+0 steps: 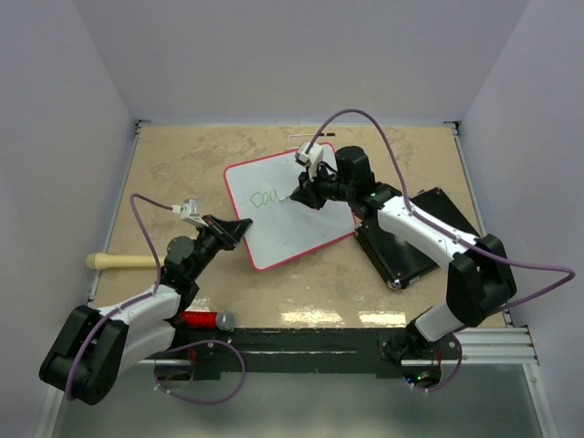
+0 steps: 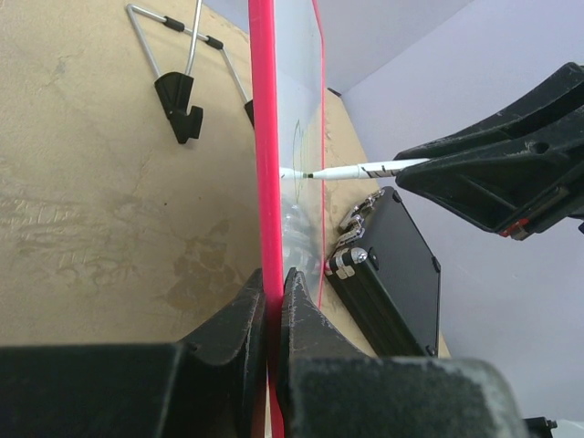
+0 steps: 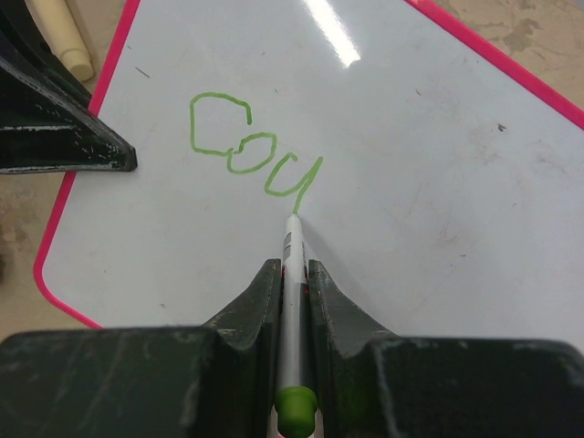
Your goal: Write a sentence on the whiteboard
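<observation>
Centre of the counter (image 1: 182,173), and the whiteboard (image 1: 292,228) sits turned at an angle, one corner toward the left arm, with both sets of jaws on it or over it.

Left jaws first: they're pinched shut on the board's red rim partway along its left edge. From the left wrist view you get the board edge-on, the rim running straight up out of the closed tips. Whether it lies flat or is tipped up a little, I can't tell.

Over to the right jaws: closed around a marker (image 3: 291,274), pale barrel, green end toward the camera, lined up between the two tips and pointing out ahead. Its nib is down on the white face, touching just below the last green stroke. So the board is under the right jaws and clamped between the left ones.

Now the board itself: glossy white, a bright streak of light reflected on it, thin red rim, rounded corners. Green writing (image 3: 251,151) sits toward the left side of the face: a boxy C, a small round letter, then a u-like shape, and I can't make out a full word. A few faint dark specks mark the surface. In the left wrist view, black stand feet (image 2: 178,96) on wire legs show beside the rim. A black case (image 1: 411,239) lies just beside the board on its right, under the right arm.
</observation>
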You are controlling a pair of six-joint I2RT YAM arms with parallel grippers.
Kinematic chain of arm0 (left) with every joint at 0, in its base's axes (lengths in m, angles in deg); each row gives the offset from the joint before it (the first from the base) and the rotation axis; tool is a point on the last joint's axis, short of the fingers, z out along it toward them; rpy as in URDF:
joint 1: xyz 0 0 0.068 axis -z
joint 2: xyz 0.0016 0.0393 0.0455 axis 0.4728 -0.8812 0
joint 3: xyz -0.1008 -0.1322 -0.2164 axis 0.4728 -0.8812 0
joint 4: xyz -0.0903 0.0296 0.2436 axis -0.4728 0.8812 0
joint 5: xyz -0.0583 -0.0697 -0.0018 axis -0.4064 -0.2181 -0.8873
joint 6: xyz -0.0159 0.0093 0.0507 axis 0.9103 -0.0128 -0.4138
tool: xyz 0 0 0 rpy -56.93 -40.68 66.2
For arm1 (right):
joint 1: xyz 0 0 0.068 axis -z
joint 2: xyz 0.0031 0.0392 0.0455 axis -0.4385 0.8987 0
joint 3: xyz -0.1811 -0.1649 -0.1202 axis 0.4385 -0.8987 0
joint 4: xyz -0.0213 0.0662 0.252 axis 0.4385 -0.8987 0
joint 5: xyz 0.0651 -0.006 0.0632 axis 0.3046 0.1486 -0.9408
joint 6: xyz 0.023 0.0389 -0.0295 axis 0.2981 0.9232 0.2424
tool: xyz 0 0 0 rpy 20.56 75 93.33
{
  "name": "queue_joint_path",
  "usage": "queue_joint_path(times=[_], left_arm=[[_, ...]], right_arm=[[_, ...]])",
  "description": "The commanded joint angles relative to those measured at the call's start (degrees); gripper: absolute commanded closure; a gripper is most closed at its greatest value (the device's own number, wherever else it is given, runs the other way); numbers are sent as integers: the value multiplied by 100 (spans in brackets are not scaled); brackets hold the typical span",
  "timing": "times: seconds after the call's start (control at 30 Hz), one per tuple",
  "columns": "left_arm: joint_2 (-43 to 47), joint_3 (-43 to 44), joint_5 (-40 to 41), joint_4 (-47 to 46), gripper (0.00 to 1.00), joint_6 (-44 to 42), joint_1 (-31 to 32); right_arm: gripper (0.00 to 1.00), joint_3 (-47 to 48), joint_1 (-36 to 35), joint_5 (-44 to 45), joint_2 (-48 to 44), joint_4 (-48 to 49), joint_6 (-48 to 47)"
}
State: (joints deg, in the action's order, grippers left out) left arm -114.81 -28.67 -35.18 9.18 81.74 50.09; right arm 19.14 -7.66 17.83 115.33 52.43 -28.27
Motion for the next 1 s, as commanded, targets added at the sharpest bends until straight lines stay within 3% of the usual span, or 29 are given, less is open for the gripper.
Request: queue_joint_path(times=[0.0,0.1,0.97], left_arm=[[0,-56,-386,28,100,-873,63],[26,-56,-386,37,100,-882,63],[35,-100,-439,20,100,-873,55]], right_arm=[[100,-67,10,261,-203,-219,-109],[100,73,71,420,-229,-220,-118],[100,196,440,-951,-343,114,-109]])
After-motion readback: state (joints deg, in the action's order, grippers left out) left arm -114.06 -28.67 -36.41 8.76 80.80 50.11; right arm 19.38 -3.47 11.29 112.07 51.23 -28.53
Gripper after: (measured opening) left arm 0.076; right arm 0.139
